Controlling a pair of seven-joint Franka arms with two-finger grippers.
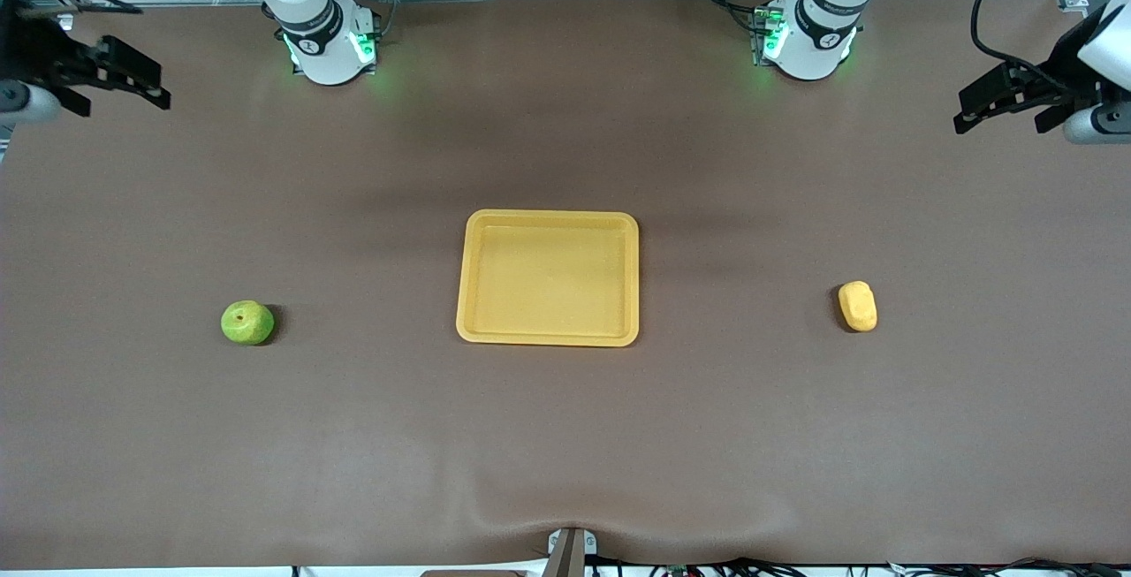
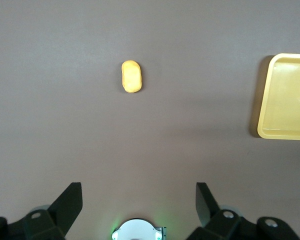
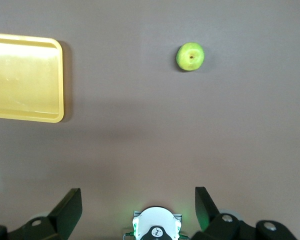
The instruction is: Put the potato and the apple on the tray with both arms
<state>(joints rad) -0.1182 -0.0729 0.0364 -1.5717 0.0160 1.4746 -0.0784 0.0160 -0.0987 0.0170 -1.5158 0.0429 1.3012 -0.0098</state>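
Brown cloth covered the whole table (image 1: 565, 436), and the yellow tray (image 1: 548, 334) lay flat near its middle with nothing in it. The apple (image 1: 247, 322) sat on the cloth toward the right arm's end of the table, well apart from the tray. The potato (image 1: 858, 306) lay toward the left arm's end, also well apart from the tray, and a touch farther from the front camera than the apple.

Both arms waited, raised out at the table's ends. The right gripper (image 1: 124, 82) hung over the cloth at its own end, fingers spread apart and holding nothing. The left gripper (image 1: 1007, 104) hung over the opposite end the same way, fingers parted and bare.

Only the front view took in both foods together. The left wrist view showed the potato (image 2: 131, 76) with one edge of the tray (image 2: 264, 100) and its own spread fingers (image 2: 70, 202). The right wrist view showed the apple (image 3: 190, 56), stem dimple up, and the tray's other edge (image 3: 59, 80).
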